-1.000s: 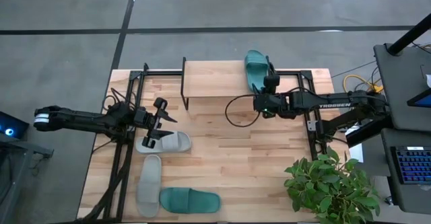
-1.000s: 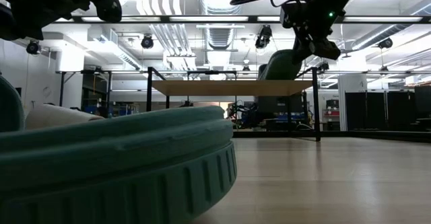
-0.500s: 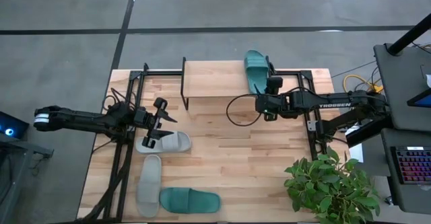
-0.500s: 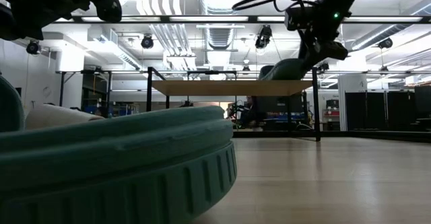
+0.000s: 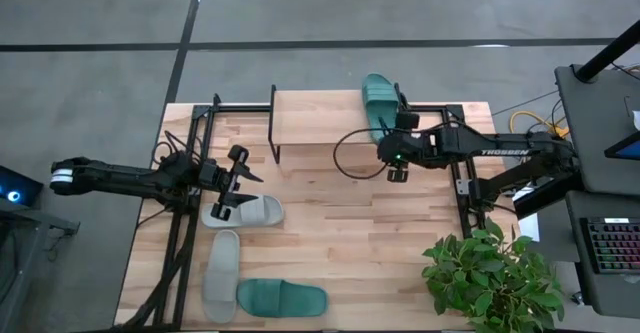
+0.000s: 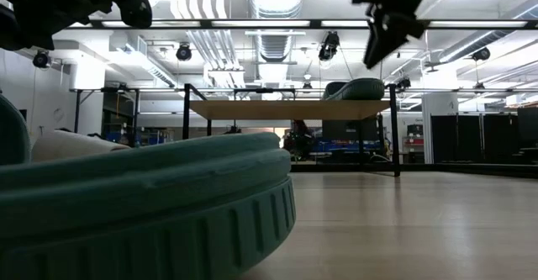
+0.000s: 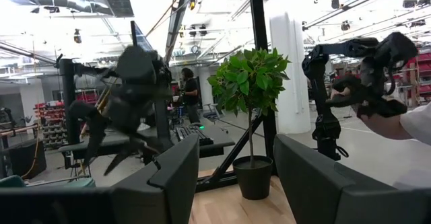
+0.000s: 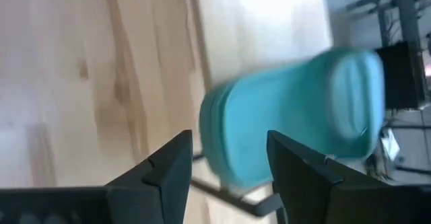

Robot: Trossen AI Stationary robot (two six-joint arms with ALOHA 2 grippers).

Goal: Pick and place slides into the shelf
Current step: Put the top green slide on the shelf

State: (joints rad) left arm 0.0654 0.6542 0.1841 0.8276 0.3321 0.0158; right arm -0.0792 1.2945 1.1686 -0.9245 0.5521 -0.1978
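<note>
Risk assessment: the teal slide (image 5: 378, 104) lies on the shelf (image 5: 318, 116) at its right end, toe past the far edge, and could tip off if the right gripper (image 5: 393, 159), jaws apart, empty and just off the shelf's near right corner, clips it while moving off. Three slides remain on the table (image 5: 340, 233) near its left edge: one grey (image 5: 245, 212) under the left gripper (image 5: 229, 182), jaws partly open and empty, a second grey (image 5: 220, 275) and a teal one (image 5: 281, 297) at the near left corner. A potted plant (image 5: 490, 278) crowds the near right corner, and a cable (image 5: 352, 151) looping from the right arm could snag the shelf leg.
</note>
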